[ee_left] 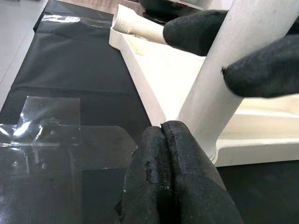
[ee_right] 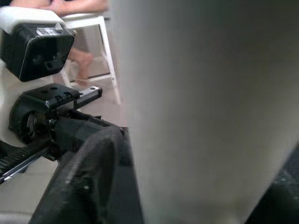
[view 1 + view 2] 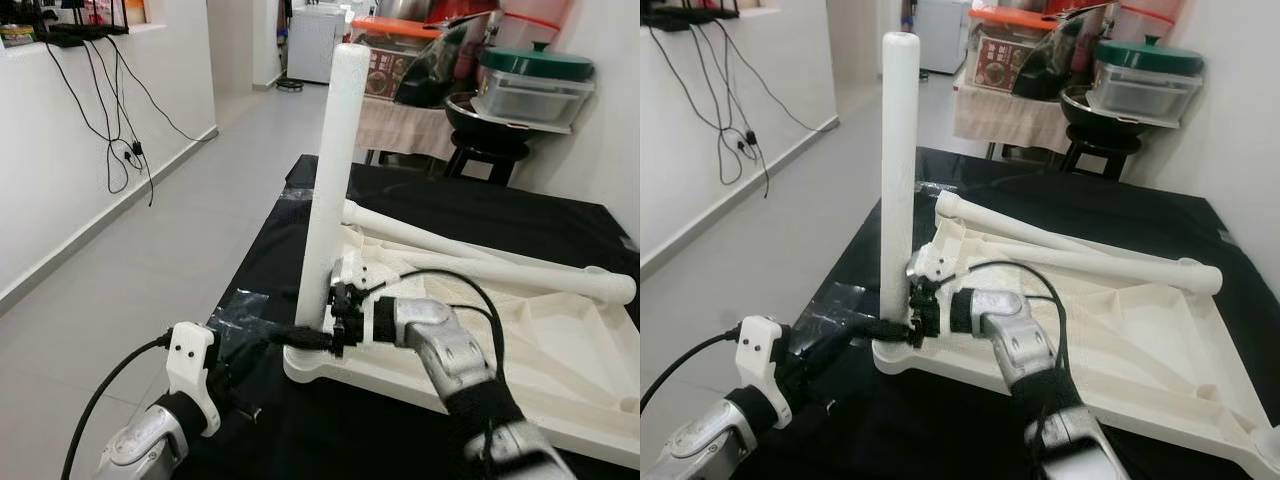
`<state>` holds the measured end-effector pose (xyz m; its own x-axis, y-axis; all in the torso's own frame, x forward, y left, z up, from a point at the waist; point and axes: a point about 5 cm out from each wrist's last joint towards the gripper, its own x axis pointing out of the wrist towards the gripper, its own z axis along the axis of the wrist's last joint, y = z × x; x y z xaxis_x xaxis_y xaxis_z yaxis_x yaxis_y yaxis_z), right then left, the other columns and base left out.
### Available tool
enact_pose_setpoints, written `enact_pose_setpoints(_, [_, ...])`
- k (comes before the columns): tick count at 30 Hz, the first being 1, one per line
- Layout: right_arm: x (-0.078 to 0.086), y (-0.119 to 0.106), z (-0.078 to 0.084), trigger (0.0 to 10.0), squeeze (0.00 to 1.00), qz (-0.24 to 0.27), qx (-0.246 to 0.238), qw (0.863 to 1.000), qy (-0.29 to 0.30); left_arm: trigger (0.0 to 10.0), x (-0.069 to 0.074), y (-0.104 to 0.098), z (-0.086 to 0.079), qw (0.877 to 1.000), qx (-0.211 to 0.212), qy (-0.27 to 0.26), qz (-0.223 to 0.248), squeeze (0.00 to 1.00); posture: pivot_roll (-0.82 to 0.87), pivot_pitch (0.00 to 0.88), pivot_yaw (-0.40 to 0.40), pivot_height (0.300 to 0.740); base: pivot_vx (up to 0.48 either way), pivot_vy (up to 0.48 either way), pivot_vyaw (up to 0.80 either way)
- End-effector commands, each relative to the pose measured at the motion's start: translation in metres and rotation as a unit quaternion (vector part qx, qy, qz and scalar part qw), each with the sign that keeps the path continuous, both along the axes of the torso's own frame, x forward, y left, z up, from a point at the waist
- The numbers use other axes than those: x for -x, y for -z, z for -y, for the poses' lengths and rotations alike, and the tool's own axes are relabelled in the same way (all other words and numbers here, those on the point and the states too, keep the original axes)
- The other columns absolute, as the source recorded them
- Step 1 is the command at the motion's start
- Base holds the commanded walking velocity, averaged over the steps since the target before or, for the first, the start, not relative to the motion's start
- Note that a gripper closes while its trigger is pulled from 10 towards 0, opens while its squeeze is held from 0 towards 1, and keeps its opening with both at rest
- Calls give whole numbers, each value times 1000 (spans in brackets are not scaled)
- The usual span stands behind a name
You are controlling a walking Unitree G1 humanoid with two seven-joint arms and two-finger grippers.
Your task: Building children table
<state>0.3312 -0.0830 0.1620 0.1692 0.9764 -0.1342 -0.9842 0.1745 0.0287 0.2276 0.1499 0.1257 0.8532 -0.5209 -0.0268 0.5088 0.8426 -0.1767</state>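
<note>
A white children's table top (image 3: 560,370) lies upside down on a black-covered surface (image 3: 480,200). One white leg (image 3: 335,160) stands upright in its near left corner. My right gripper (image 3: 335,315) is shut on this leg just above its base; its fingers (image 1: 196,30) press on both sides of the leg. My left gripper (image 1: 163,135) is shut with nothing in it, its tips close to the corner of the top by the leg's base (image 1: 205,135). Two more white legs (image 3: 520,270) lie loose across the top.
Clear tape patches (image 3: 240,310) hold the black cover at its left edge. Open grey floor (image 3: 150,250) lies to the left, with cables (image 3: 120,150) on the white wall. A stool with a dark pan (image 3: 490,120) and lidded containers (image 3: 530,85) stand behind.
</note>
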Motion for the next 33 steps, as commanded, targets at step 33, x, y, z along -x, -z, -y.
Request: enact_pose_setpoints(33, [40,45,-21,0,0,38,26,924,380,10000,8,3,-3,1000,-3,1,-11,0,97,0,-113,740,0,0,0])
